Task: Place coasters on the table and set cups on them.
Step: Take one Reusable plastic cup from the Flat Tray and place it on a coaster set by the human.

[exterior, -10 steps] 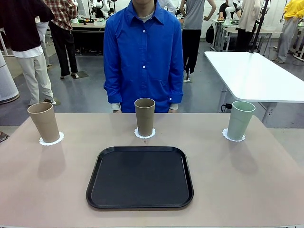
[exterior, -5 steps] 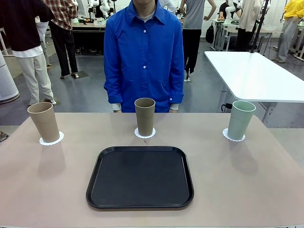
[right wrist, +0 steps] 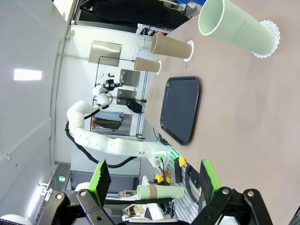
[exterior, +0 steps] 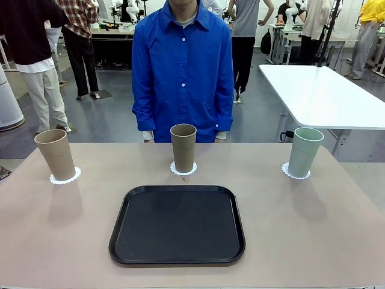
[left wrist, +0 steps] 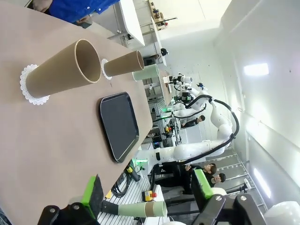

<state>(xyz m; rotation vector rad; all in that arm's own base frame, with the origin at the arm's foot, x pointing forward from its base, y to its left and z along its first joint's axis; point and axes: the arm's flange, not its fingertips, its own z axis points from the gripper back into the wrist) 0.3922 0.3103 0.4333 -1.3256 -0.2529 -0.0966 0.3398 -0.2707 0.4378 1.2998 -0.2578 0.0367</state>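
three cups, three doilies, both grippers hanging back

so here's how the table [exterior: 54, 235] looks from the front: three cups standing upright in a row along the far side, each one sitting on its own lacy white coaster. the left tan cup [exterior: 55, 155] is on the left coaster [exterior: 65, 178], near the left edge. the middle tan cup [exterior: 183, 148] is on the middle coaster [exterior: 183, 171], right in front of the person in the blue shirt [exterior: 182, 72]. the mint green cup [exterior: 304, 152] is on the right coaster [exterior: 295, 173], near the right edge. the cups are well apart from each other.

between the cups and the robot's side there's a black tray [exterior: 177, 224], lying flat with nothing on it. the middle cup is just beyond its far rim, not touching it.

the person stands at the far edge, arms down, hands mostly hidden behind the table line.

left gripper [left wrist: 147, 192] has its jaws spread wide with nothing between the green pads, off past the table's edge, looking along the tabletop at the cups. right gripper [right wrist: 152, 182] is the same deal, jaws wide apart and empty, well away from the cups. the white-topped table [exterior: 325, 96] sits off behind on the right.
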